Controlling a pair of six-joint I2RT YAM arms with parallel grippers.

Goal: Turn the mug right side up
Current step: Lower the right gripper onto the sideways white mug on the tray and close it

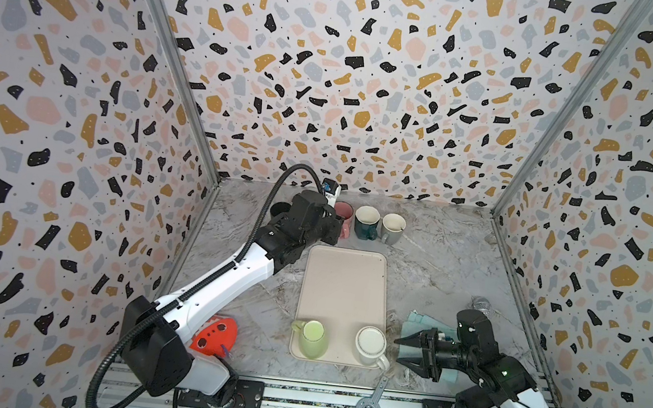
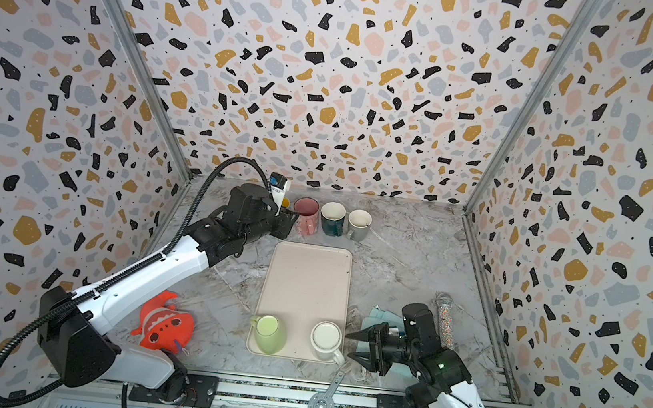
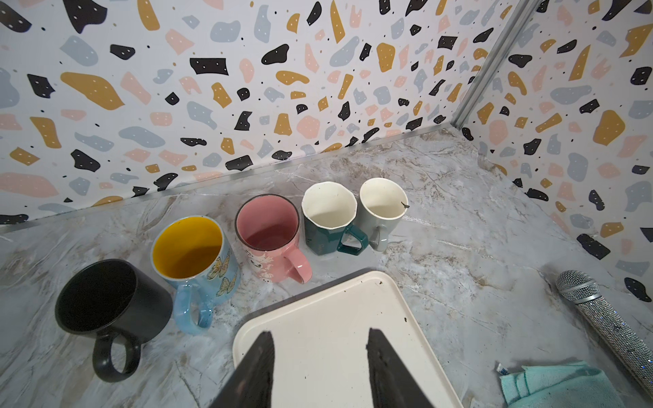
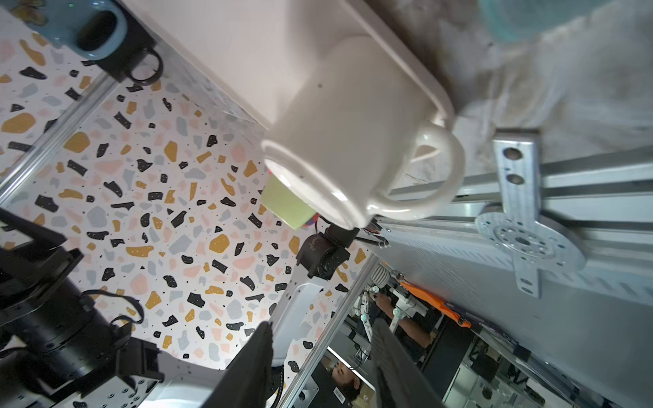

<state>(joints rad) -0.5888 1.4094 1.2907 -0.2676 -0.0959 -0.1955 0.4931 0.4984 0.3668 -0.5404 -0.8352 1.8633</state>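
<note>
Straight ahead of right jaws: cream mug (image 1: 370, 346), base up, rim down on the tray (image 1: 343, 282); handle sticks out over the tray lip on the side nearer the jaws.
Right gripper (image 1: 398, 350): jaws spread, nothing between them, lying level; tips just beside the cream mug, not touching.
Beyond cream mug from right jaws: green mug (image 1: 311, 339), also base up, same end of the tray.
Left gripper (image 3: 319, 335): jaws spread, empty, hanging over the tray's other end.
Ahead of left jaws: five mugs off the tray, all mouth up: black mug (image 3: 106, 300), blue mug (image 3: 198, 254), pink mug (image 3: 272, 236), teal mug (image 3: 328, 219), grey mug (image 3: 381, 208).
Done (judged): the five in the row need nothing.
Left: two inverted mugs on the tray; neither gripped, lifted or turned.
Mug in hand (judged): the cream one, since the right jaws face it.
Stage (judged): approach only, early for this mug.
Next needs: close on wall or handle, lift clear of the tray, half-turn the wrist, set down mouth up.
Risk: smooth wall may slip mid-turn; green mug close by.
</note>
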